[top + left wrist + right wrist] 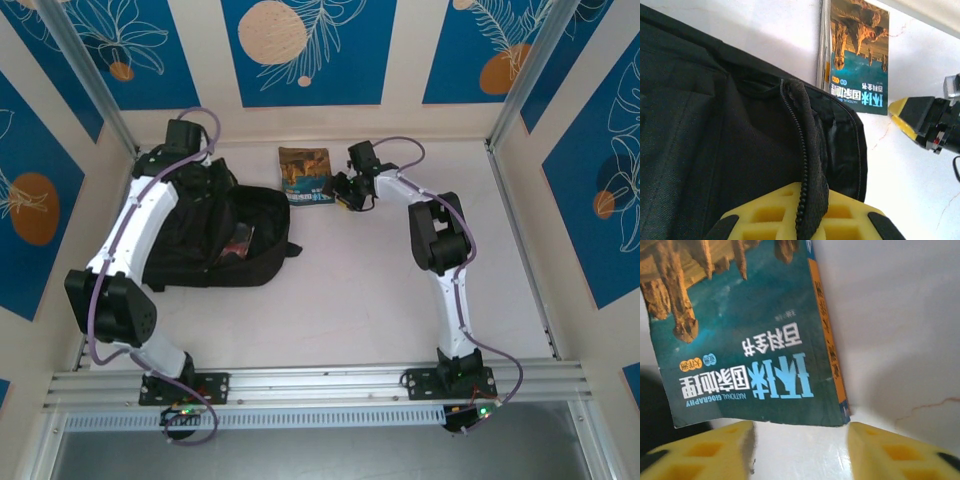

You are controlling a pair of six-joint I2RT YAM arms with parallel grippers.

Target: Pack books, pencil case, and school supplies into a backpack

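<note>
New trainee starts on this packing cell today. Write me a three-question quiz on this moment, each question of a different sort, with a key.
1. True or false: the right tool is shut on the blue-and-orange book.
2. What does the left tool pinch? A) the zip rim of the backpack; B) the book; C) nothing.
3. Fill in: the book lies flat on the ___, outside the backpack.

Key
1. False: its fingers stand open, just short of the book's near edge.
2. A.
3. table.
</note>
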